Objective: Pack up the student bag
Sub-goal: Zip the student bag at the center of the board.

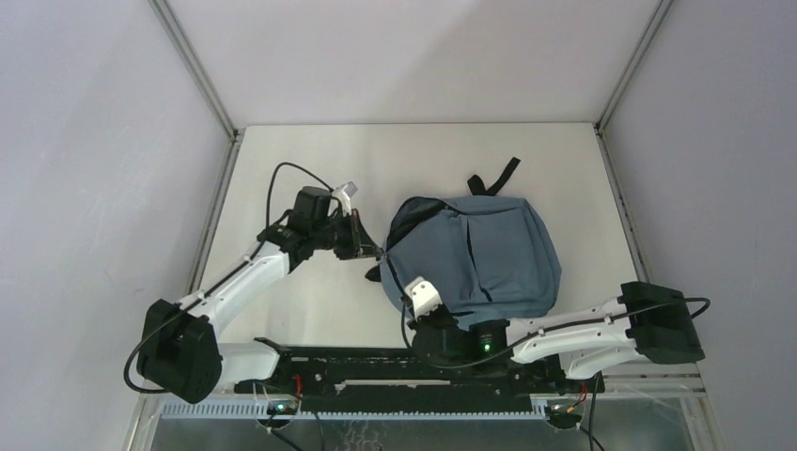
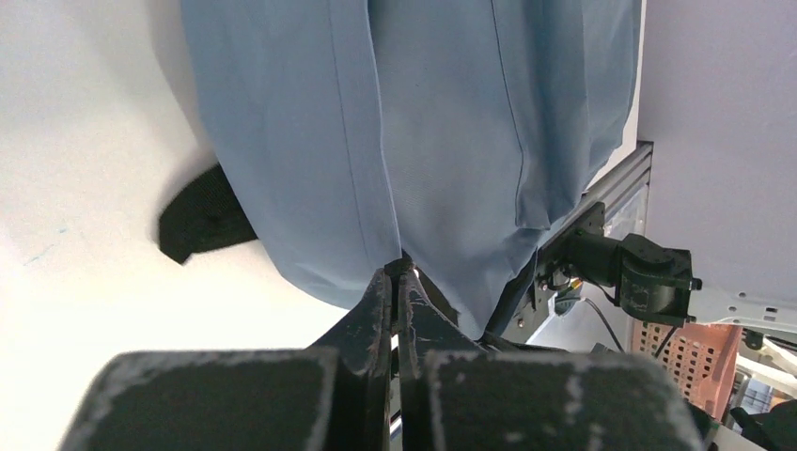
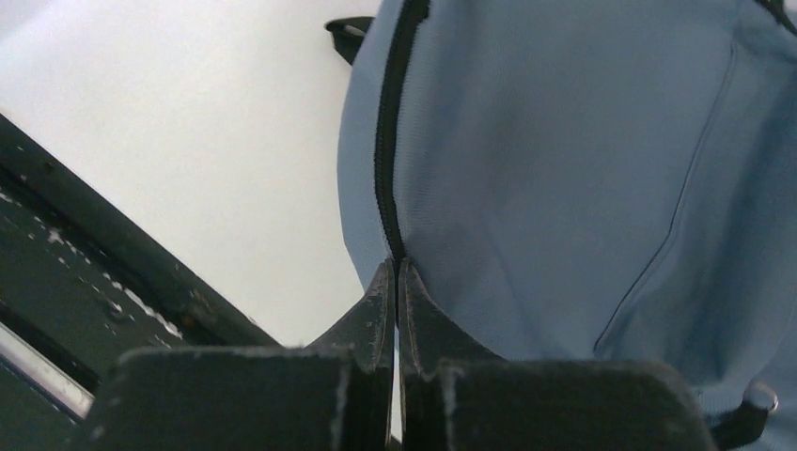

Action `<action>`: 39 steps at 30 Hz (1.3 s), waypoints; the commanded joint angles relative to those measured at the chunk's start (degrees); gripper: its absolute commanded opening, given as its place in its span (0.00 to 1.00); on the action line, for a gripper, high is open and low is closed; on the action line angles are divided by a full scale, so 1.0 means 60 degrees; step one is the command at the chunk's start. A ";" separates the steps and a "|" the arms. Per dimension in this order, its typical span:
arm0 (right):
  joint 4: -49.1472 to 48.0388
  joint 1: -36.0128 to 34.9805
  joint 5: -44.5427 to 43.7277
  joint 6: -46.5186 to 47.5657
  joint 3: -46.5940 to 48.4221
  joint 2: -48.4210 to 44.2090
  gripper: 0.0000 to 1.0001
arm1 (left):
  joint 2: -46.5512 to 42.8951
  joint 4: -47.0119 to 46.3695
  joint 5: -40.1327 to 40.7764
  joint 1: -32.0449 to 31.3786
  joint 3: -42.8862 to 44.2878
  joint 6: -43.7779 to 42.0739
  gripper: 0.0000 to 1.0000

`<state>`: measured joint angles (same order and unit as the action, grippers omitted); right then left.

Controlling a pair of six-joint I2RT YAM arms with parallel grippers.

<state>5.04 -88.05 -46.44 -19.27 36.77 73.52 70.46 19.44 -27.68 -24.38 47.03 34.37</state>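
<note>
The student bag (image 1: pixel 479 256), blue-grey with black zip trim, lies flat in the middle of the table. My left gripper (image 1: pixel 375 254) is at its left edge. In the left wrist view the jaws are shut (image 2: pixel 402 270), pinching a small black piece where two folds of the bag's fabric (image 2: pixel 442 141) meet. My right gripper (image 1: pixel 410 287) is at the bag's near-left corner. In the right wrist view it is shut (image 3: pixel 397 265) right at the end of the black zip line (image 3: pixel 387 141), gripping the bag's edge there.
A black strap loop (image 1: pixel 504 174) sticks out from the bag's far side, and a black strap end (image 2: pixel 202 218) lies on the table beside the bag. The black base rail (image 1: pixel 414 362) runs along the near edge. Metal frame posts (image 1: pixel 218 113) and walls enclose the table.
</note>
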 commanded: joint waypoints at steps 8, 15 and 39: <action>0.5085 -0.2151 -0.1624 -0.4972 -0.0226 -0.0844 0.00 | 0.1498 -0.0729 0.0382 0.0415 0.2306 -0.0221 0.00; 0.5976 -0.2538 -0.1604 -0.6047 -0.0066 -0.1688 0.19 | 0.2014 -0.1096 -0.0181 0.0215 0.2607 -0.0044 0.00; -0.3003 0.2255 0.0109 0.0562 0.1429 0.1615 0.80 | 0.1496 -0.1277 -0.0199 -0.0477 0.1992 -0.0031 0.00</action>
<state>-6.94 -74.98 -46.04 -19.14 43.53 80.23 80.84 15.70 -28.60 -27.20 58.33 34.48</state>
